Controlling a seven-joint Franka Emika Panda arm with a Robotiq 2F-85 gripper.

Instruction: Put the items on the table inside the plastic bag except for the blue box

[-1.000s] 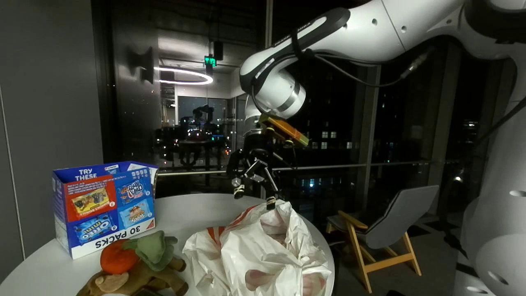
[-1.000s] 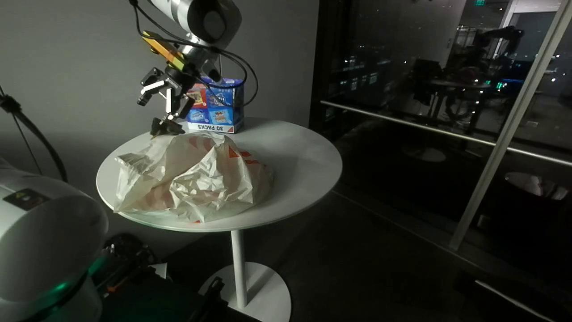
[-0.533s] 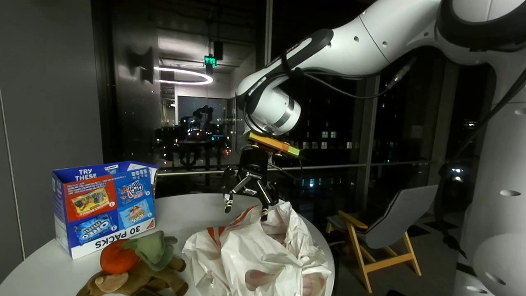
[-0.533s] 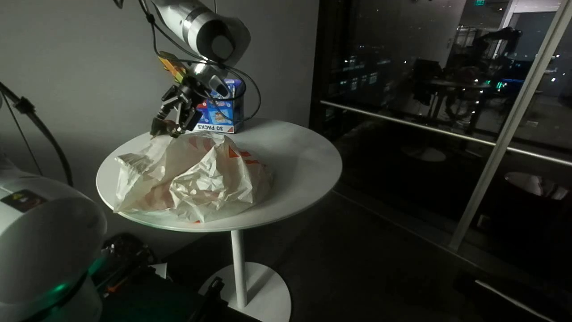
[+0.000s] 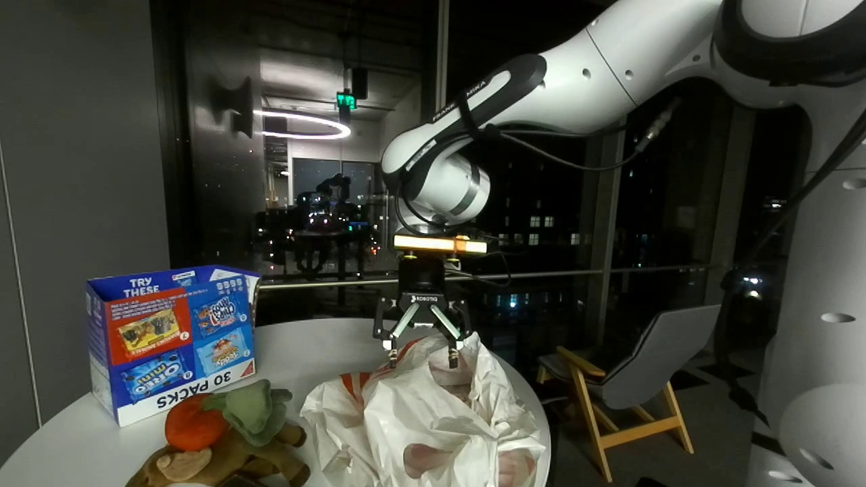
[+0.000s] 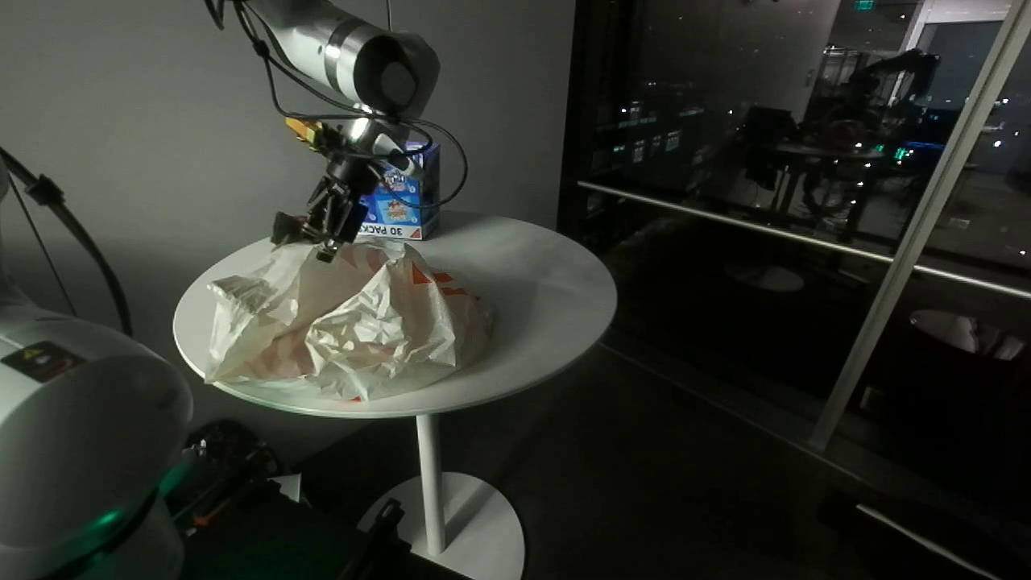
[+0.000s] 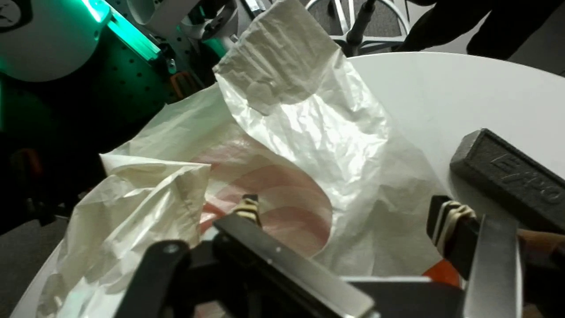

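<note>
1. Nearest in the wrist view: the gripper (image 5: 423, 360), and it's what changed. A second ago it was leaning, now it's lower but still tilted, tips angled down over the far part of the plastic bag (image 5: 419, 412). Jaws spread wide, nothing held. Can't tell if a tip touches the bag
2. The bag itself hasn't budged: thin crinkly white film, reddish print, slumped, mouth gaping. My read is the gripper's lining up to work that mouth or grab something close by, so this bit hasn't bagged anything
3. Just beside the bag, right side in the wrist view, the eraser (image 7: 507, 181): dark, blocky, molded letters. Should be an easy pinch
4. Further out, left of the bag in an exterior view, the brown plush animal (image 5: 264, 454), with a round orange toy (image 5: 196, 427) and a floppy green piece (image 5: 254, 414) up against it (can't tell if those two are joined). All look squishy
5. Farthest, left again, the blue box (image 5: 179, 341): stiff printed cardboard, top gaping, standing on the table (image 5: 298, 352). Per the task that one stays out
</note>
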